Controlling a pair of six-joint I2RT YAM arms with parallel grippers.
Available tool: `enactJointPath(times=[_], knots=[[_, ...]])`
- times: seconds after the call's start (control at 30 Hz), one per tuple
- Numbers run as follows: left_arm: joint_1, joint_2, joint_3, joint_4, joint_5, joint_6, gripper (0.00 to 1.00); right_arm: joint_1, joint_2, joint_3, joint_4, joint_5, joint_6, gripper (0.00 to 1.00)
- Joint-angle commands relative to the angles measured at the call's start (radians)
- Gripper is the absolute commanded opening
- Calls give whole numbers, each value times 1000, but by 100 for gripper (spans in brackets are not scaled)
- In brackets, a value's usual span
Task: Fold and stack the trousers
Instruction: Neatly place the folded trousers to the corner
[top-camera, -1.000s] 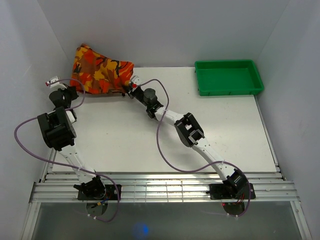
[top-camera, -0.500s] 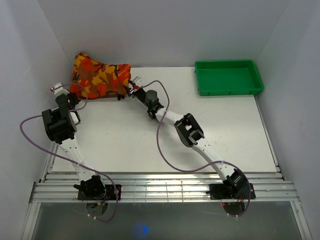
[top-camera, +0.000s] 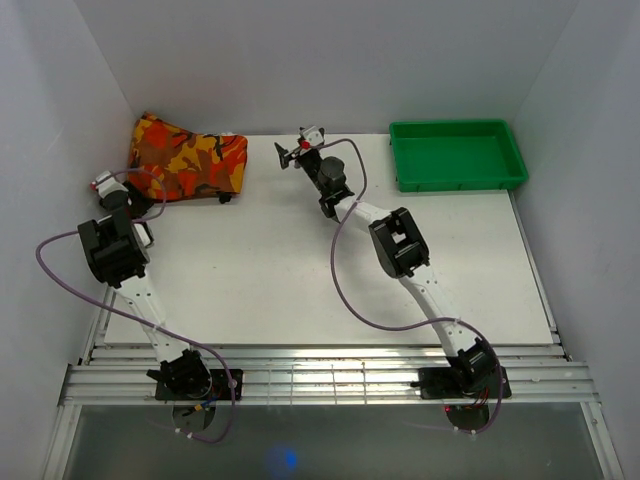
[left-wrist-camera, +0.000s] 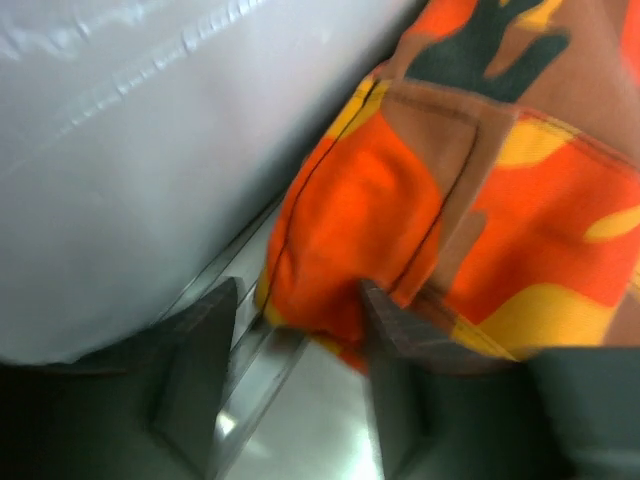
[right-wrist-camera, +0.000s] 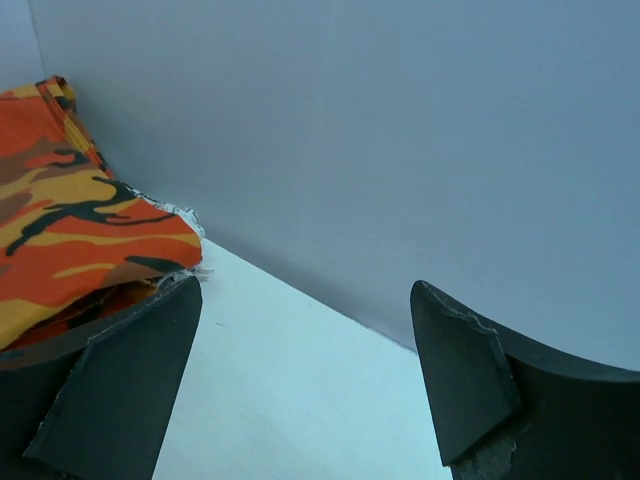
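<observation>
The trousers (top-camera: 188, 160), in orange, red, yellow and black camouflage print, lie as a folded bundle in the table's far left corner against the walls. My left gripper (top-camera: 150, 197) sits at their near left edge. In the left wrist view this gripper (left-wrist-camera: 300, 350) is open, and the orange hem (left-wrist-camera: 350, 240) hangs loose just past the fingertips and brushes the right finger (left-wrist-camera: 400, 340). My right gripper (top-camera: 290, 152) is open wide a little to the right of the bundle and clear of it. In the right wrist view the gripper (right-wrist-camera: 300, 370) holds nothing, and the trousers (right-wrist-camera: 70, 230) show at the left.
A green tray (top-camera: 400, 160) stands at the far right of the white table (top-camera: 300, 260). Grey walls close in the back and both sides. A slatted metal rail (top-camera: 320, 380) runs along the near edge by the arm bases.
Both grippers have opened and let go of the trousers. The right arm swung right and away. The bundle has shifted left into the corner and settled there.
</observation>
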Motion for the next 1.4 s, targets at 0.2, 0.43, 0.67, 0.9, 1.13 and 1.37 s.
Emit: enactJointPath(times=[0.2,0.43,0.67,0.9,1.13,1.37], knots=[[7,-171,26,-332,236,-25,98,3,-500,-364,-39,-66,-3,90],[7,-355,130,-776,212,111,98,-34,-889,-705,-318,-103,39,90],[7,-546,183,-1151,28,304,98,-202,-1179,-772,-863,-221,99,90],[-21,-734,270,-1477,325,541,98,-386,-1349,-742,-1428,-298,-8,90],[-299,-829,204,-1614,384,484,98,-503,-1516,-1016,-1615,-401,-102,90],[-510,-858,8,-1559,384,382,98,-529,-1618,-1232,-1595,-422,-70,90]])
